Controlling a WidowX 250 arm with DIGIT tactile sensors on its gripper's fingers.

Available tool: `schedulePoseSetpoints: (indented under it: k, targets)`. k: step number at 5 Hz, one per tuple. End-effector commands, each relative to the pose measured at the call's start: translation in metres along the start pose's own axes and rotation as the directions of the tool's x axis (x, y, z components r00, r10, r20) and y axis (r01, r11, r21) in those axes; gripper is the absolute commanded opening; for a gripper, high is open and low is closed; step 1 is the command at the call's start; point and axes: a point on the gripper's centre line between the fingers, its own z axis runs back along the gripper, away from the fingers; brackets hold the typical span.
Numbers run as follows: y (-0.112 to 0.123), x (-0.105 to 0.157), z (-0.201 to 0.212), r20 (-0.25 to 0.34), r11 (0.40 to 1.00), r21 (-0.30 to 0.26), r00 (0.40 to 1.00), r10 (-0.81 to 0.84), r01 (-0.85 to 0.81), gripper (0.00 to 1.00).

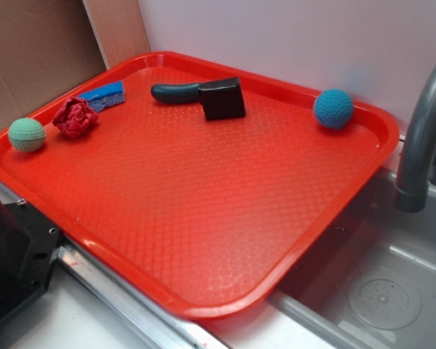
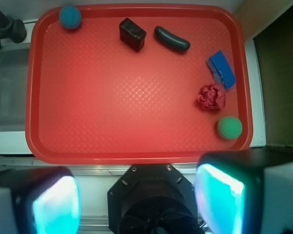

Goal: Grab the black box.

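Up top on the red tray [image 2: 136, 141] sits the black box [image 2: 132, 34], beside a dark cylinder [image 2: 172, 39]; claw [image 2: 136, 202] is spread open, fingers blurry and cropped.

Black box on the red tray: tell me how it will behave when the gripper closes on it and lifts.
The black box looks like a rigid block with flat faces, so it probably won't roll or deform. Its sides seem slightly tapered and matte, so the fingers might slip upward unless they close low. It lies close to the dark cylinder, which looks rounded and could roll if nudged.
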Motion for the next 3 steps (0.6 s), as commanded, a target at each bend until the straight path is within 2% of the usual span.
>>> schedulePoseSetpoints:
  k: [1, 2, 3]
  targets:
    - [0.0, 0.0, 0.0, 0.0, 1.0, 0.0, 1.0, 0.0, 0.0, 1.0]
    - [0.044, 0.045, -0.054, 0.006, 0.979, -0.086, 0.983, -0.184, 0.184, 1.0]
    - [0.06, 0.093, -0.103, 0.035, 0.974, -0.006, 0.973, -0.227, 0.227, 1.0]
